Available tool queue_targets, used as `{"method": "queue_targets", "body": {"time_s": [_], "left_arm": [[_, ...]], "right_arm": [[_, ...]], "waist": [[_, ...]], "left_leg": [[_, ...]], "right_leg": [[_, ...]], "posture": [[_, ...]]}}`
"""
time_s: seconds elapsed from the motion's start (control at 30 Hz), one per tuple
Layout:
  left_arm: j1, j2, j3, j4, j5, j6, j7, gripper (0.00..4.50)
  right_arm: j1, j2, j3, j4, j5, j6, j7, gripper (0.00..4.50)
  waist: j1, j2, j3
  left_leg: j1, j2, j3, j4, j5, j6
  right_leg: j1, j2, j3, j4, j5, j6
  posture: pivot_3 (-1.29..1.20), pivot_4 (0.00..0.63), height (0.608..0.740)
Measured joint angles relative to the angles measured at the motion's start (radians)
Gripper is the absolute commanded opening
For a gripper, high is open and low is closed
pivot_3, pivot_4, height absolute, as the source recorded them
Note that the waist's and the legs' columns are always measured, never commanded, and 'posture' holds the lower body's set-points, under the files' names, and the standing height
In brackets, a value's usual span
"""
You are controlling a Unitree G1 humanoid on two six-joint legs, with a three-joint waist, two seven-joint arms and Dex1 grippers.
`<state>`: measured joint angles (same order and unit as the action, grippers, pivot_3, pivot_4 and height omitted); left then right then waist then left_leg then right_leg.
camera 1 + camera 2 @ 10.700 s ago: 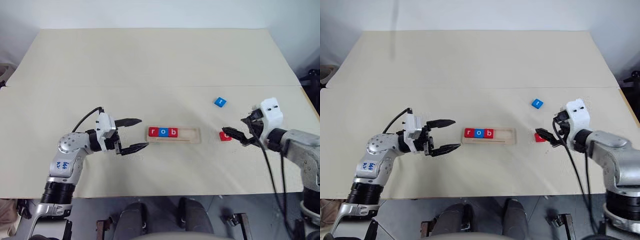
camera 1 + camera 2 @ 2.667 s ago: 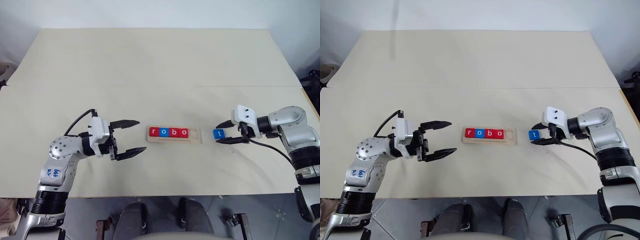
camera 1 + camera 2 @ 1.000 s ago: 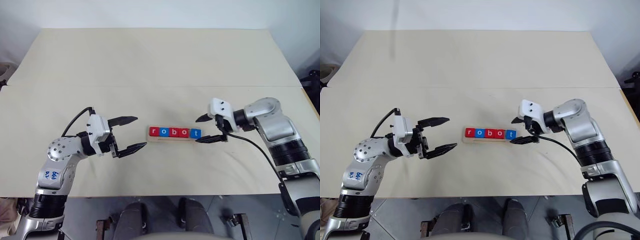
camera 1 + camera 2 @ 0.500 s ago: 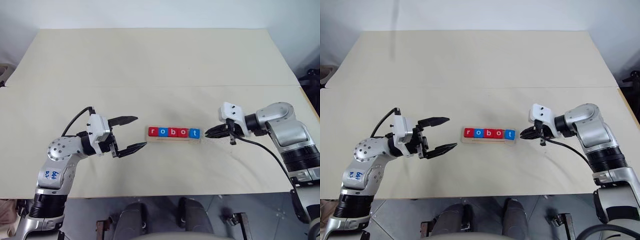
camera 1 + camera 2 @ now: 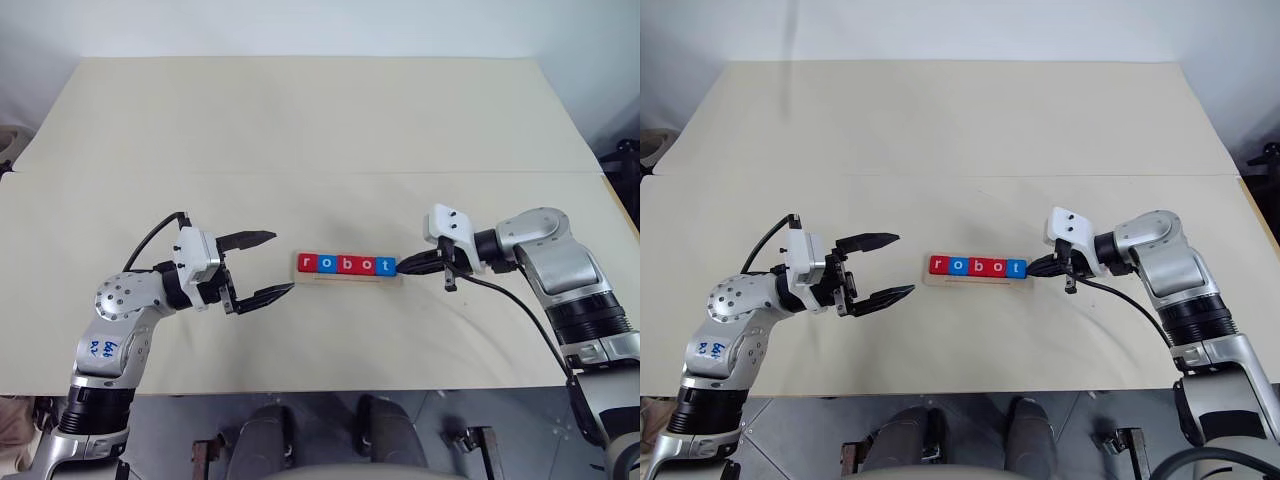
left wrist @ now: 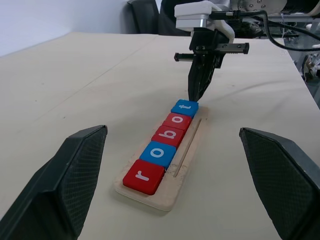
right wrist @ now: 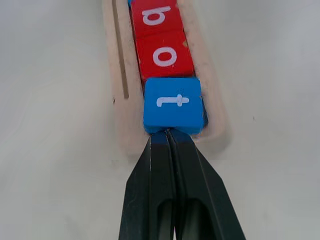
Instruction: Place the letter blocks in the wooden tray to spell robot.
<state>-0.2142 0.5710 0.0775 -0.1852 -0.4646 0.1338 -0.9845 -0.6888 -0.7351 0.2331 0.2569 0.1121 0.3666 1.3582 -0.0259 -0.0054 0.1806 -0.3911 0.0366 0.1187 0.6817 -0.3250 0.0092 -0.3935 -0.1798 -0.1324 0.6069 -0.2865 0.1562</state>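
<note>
Five letter blocks (image 5: 347,264) sit in a row in the wooden tray (image 5: 349,277) at the centre of the head view, and they read r, o, b, o, t from left to right: red, blue, red, red, blue. All five lie flat with their white letters up, each touching its neighbour. Over at the right end of the row, the right gripper (image 5: 408,267) has its two black fingers pressed together with nothing between them. Their joined tip is up against the outer edge of the blue t block (image 7: 172,105); the right wrist view shows the tip meeting that edge right at the tray's end. The gripper angles in from the right of the frame, pointing along the row. On the other side, the left gripper (image 5: 268,265) hangs left of the tray, well apart from it. Its fingers are spread wide and empty, aimed toward the r end. Everything rests on the beige table (image 5: 300,120), with the tray lying crosswise in the middle.
</note>
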Motion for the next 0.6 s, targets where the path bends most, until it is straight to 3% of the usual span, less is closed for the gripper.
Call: {"method": "queue_targets", "body": {"time_s": [0.33,0.53,0.6], "left_arm": [[0.021,0.0,0.0,0.0,0.0,-0.003,-0.002,4.5],[0.044,0.024,0.008,0.004,0.0,-0.004,-0.014,4.5],[0.072,0.055,0.03,0.012,0.001,-0.011,-0.032,4.5]], "right_arm": [[0.005,-0.006,-0.013,-0.031,0.021,-0.005,-0.005,0.04],[0.109,-0.036,-0.129,-0.075,0.11,-0.054,0.007,0.04],[0.183,-0.057,-0.203,-0.117,0.193,-0.023,0.037,0.4]], "waist": [[0.0,0.0,0.0],[0.005,0.0,0.0],[0.005,0.0,0.0]], "left_leg": [[0.0,0.0,0.0,0.0,0.0,0.0],[0.0,0.0,0.0,0.0,0.0,0.0],[0.0,0.0,0.0,-0.001,0.0,0.0]], "right_leg": [[0.0,0.0,0.0,0.0,0.0,0.0],[0.0,0.0,0.0,0.0,0.0,0.0],[0.0,0.0,0.0,-0.001,0.0,0.0]], "posture": [[0.0,0.15,0.74],[0.0,0.15,0.74],[0.0,0.15,0.74]]}}
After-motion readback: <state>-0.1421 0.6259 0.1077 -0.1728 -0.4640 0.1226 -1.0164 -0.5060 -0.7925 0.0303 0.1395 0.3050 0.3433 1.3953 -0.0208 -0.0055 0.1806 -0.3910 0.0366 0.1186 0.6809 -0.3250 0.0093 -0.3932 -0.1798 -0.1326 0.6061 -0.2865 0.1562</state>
